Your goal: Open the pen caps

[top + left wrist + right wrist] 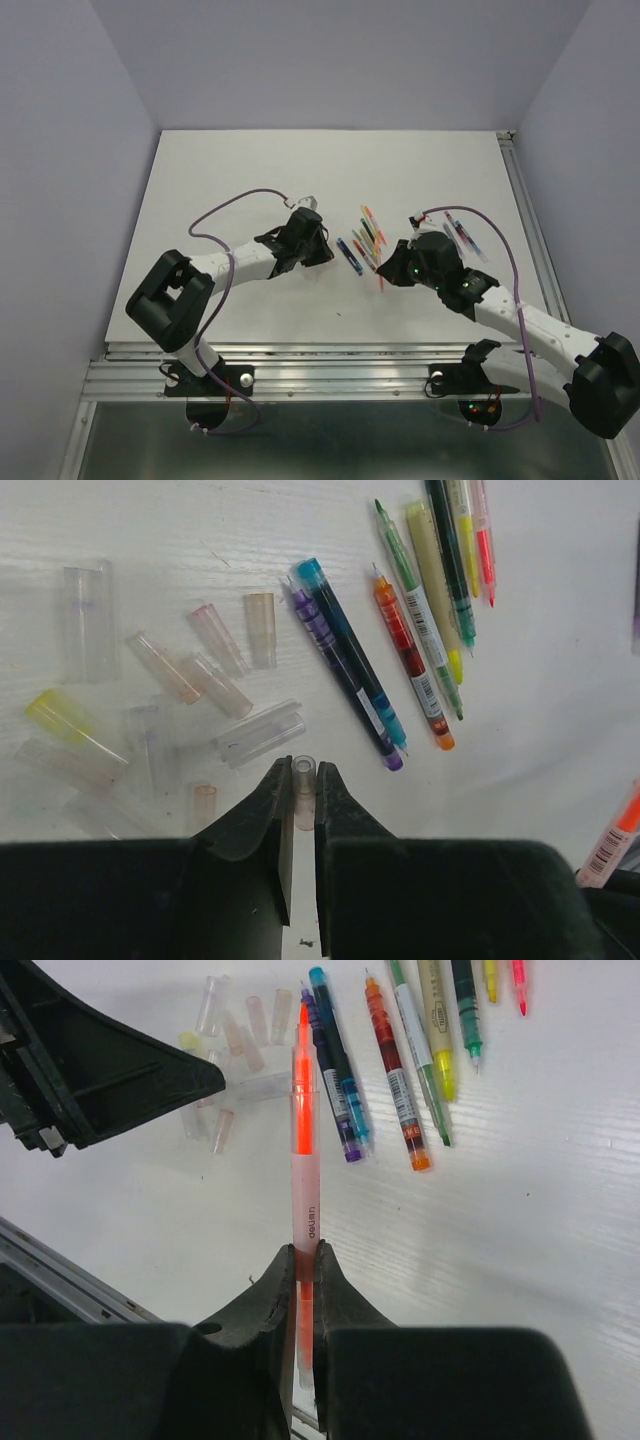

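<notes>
White table (230, 180), with caps (215, 685) heaped beside pens (405, 645). One cap (304, 798) is pinched by the left gripper (304, 770), an orange pen (305, 1130) by the right gripper (305, 1250) — light, slick, stiff parts, best gripped mid-barrel.

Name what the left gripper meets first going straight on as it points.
Likely the two clear caps lying just ahead of the left gripper, itself shut on a small cap; its height is unclear, so it may pass over them.

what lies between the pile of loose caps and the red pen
Two pens lying side by side, a purple pen and a blue pen; the left wrist view shows this.
</notes>
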Robot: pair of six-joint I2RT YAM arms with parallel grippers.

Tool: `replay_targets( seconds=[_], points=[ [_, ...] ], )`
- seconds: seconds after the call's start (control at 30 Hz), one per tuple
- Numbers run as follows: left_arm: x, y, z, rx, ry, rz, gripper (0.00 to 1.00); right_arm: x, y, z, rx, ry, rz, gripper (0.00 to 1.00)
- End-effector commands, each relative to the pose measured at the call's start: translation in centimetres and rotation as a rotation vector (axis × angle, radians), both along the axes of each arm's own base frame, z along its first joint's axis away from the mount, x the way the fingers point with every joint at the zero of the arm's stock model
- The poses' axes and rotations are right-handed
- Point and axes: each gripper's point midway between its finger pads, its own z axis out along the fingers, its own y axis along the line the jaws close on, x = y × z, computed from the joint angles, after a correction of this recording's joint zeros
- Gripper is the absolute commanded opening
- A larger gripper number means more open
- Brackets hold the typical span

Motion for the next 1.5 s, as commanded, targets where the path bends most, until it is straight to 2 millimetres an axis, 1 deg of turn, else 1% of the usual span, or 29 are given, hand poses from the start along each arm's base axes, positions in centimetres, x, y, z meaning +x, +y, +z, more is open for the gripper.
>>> replay_targets(
  seconds=[0.0,0.2,0.3,0.33,0.4,0.53,0.73,0.77,0.87,1.0,1.13,1.17,1.23,1.33,1.4,1.43,1.47],
  points=[
    [0.4,-0.2,0.2,0.078,-0.023,-0.011,0.1,1.2,0.0,2.1,0.007,-0.066,-0.018,0.01],
    [-0.6,-0.6,-0.8,0.102,0.004,-0.035,0.13,1.1,-0.2,1.7,-0.003,-0.06,-0.02,0.01],
    [-1.2,-0.7,-1.1,0.105,0.012,-0.038,0.18,1.1,-0.1,1.5,-0.005,-0.056,-0.019,0.01],
    [-1.3,-0.6,-1.3,0.107,0.016,-0.039,0.18,1.2,-0.1,1.4,-0.009,-0.053,-0.02,0.01],
    [-1.4,-0.6,-1.3,0.106,0.017,-0.033,0.19,1.2,-0.1,1.3,-0.01,-0.048,-0.017,0.01],
    [-1.4,-0.7,-1.1,0.102,0.014,-0.03,0.26,1.1,0.1,1.2,-0.009,-0.042,-0.013,0.01],
    [-1.5,-0.4,-1.4,0.112,0.014,-0.024,0.27,1.1,0.0,1.1,-0.012,-0.039,-0.014,0.01],
    [-1.9,0.0,-1.8,0.129,0.032,-0.024,0.27,1.1,0.0,1.1,-0.015,-0.04,-0.011,0.01],
    [-2.0,0.0,-1.8,0.129,0.034,-0.025,0.27,1.1,-0.1,0.9,-0.022,-0.036,-0.015,0.01],
    [-2.0,0.2,-1.7,0.133,0.036,-0.02,0.34,1.1,-0.2,0.8,-0.027,-0.034,-0.019,0.01],
    [-1.9,0.3,-1.2,0.131,0.026,-0.013,0.36,1.2,-0.3,1.0,-0.031,-0.038,-0.023,0.01],
    [-1.9,0.3,-1.2,0.131,0.024,-0.009,0.38,1.2,-0.3,1.0,-0.032,-0.039,-0.022,0.01],
    [-1.9,0.5,-1.2,0.14,0.025,-0.002,0.39,1.3,-0.4,1.0,-0.036,-0.04,-0.025,0.01],
    [-1.9,0.4,-0.3,0.123,0.014,-0.006,0.39,1.3,-0.4,1.2,-0.03,-0.044,-0.026,0.01],
    [-1.9,0.2,0.5,0.106,-0.003,-0.015,0.41,1.4,-0.2,1.5,-0.018,-0.054,-0.029,0.01],
    [-2.1,0.0,0.8,0.092,-0.008,-0.034,0.46,1.4,-0.1,1.4,-0.01,-0.052,-0.027,0.01],
    [-2.2,-0.3,1.7,0.069,-0.027,-0.05,0.5,1.5,0.2,1.7,0.007,-0.062,-0.023,0.01]
  ],
)
